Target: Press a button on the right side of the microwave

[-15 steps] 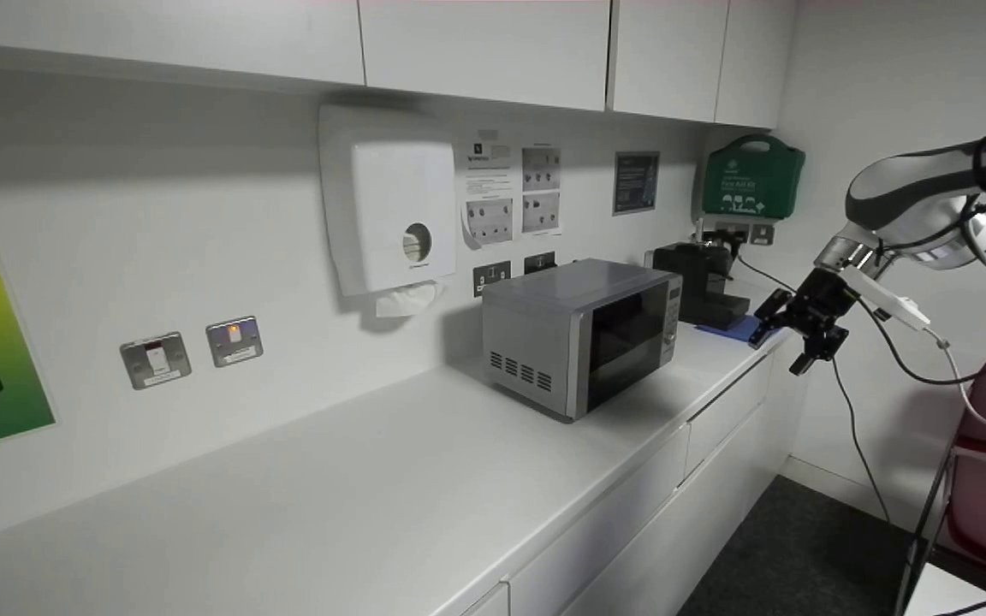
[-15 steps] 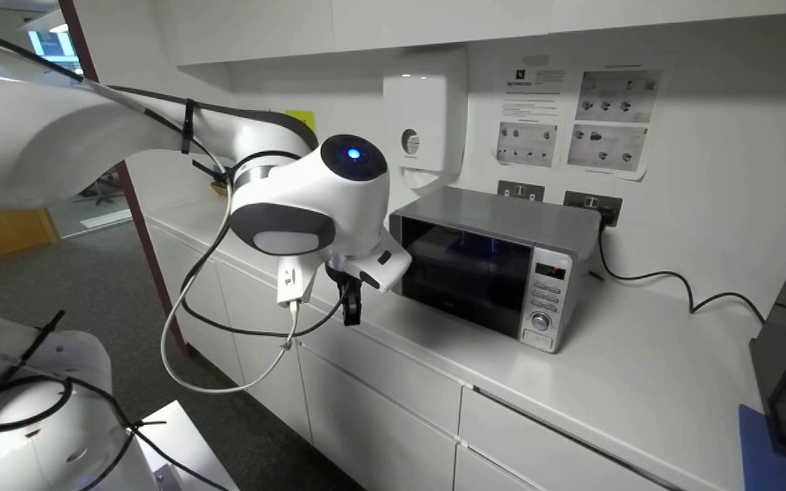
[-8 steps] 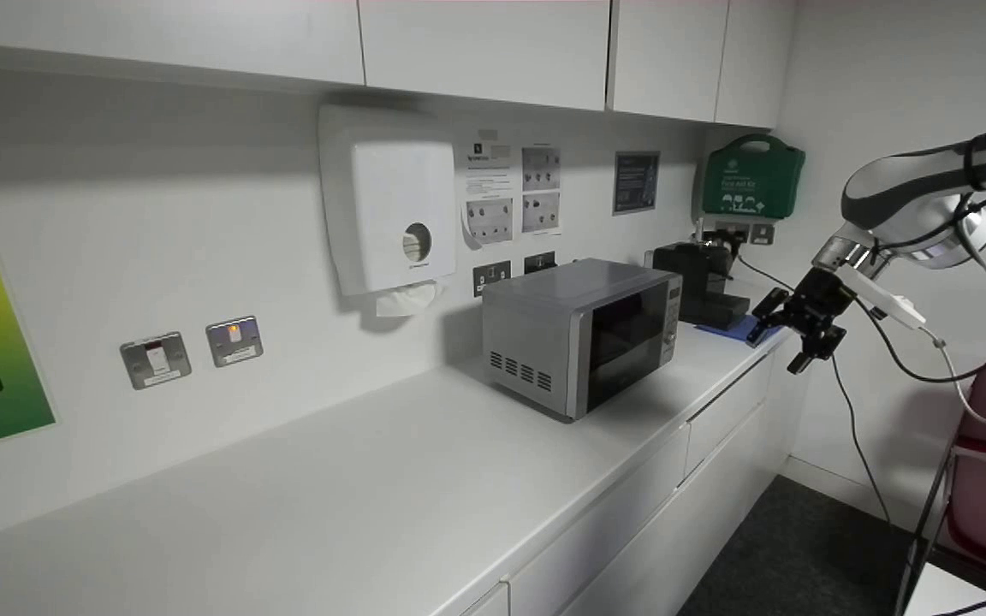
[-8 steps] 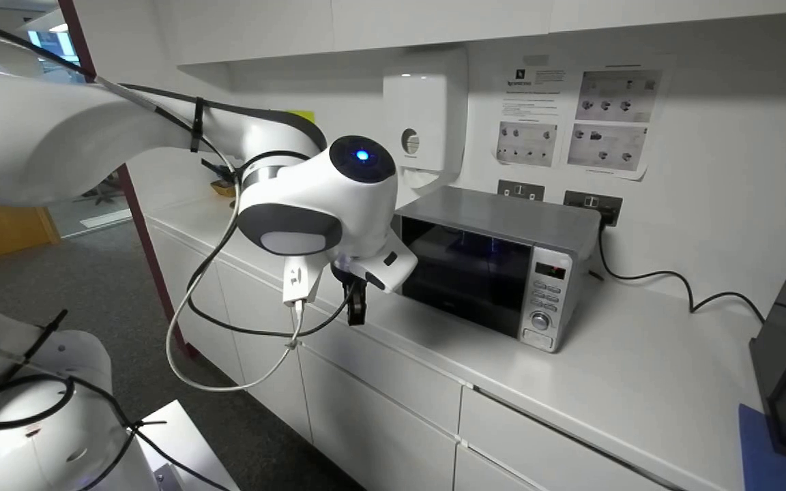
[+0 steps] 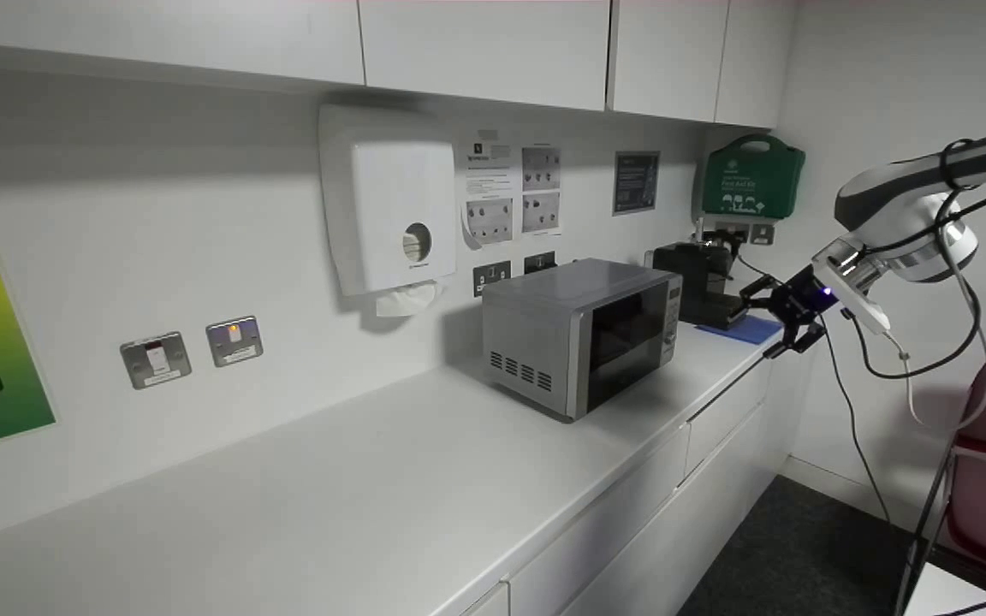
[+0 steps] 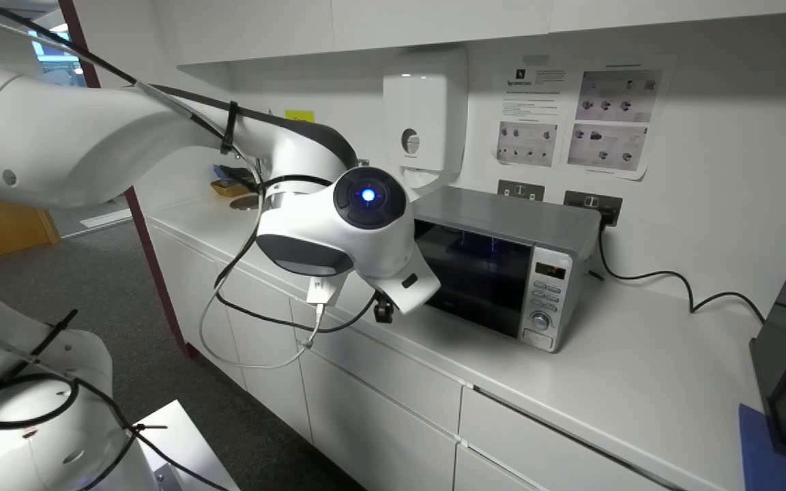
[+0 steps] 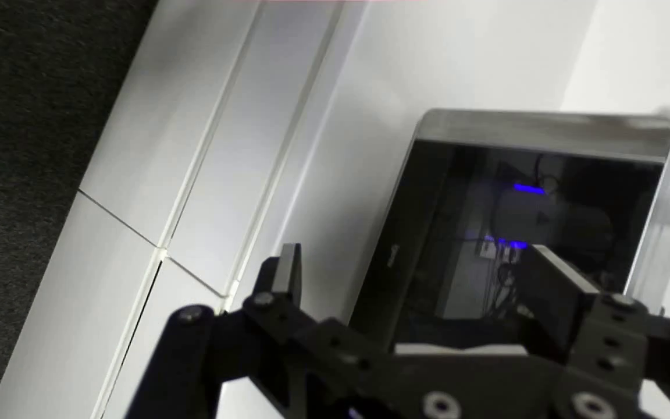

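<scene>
Microwave (image 6: 495, 273) not touched; gripper (image 7: 413, 253) spread wide, holding nothing; buttons (image 6: 552, 299) unseen in wrist view, wrong press possible.

Definitely getting office kitchenette vibes here. There's a microwave (image 5: 580, 338) on a long white table (image 5: 356, 488) with cupboards (image 5: 484, 51) above, plus a wall-mounted paper towel dispenser (image 5: 399, 201), printed notices (image 5: 490, 186) and a green first aid kit (image 5: 751, 181).

A white dispenser (image 5: 392, 201) (paper (image 5: 410, 299) poking out below) and a green first-aid case (image 5: 751, 178) hang above the counter (image 5: 330, 496).
</scene>
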You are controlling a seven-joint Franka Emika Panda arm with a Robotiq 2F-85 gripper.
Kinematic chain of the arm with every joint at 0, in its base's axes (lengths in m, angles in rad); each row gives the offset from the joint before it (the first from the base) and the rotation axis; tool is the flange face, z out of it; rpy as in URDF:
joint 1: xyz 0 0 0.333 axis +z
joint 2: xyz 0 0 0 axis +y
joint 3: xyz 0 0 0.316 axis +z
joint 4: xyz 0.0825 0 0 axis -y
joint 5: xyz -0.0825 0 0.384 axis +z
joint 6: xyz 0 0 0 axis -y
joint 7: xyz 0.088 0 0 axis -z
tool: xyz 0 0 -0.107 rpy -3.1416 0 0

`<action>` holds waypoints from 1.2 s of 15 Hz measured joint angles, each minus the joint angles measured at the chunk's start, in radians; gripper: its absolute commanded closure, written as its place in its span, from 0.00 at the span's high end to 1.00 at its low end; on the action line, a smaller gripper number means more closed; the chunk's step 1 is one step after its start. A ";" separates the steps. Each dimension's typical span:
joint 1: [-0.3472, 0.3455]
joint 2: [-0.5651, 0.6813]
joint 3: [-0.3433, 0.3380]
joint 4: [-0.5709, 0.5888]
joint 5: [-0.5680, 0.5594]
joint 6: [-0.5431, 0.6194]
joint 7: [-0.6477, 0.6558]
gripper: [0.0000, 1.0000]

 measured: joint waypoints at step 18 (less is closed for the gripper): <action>0.033 0.243 0.004 0.124 0.573 0.670 -0.046 1.00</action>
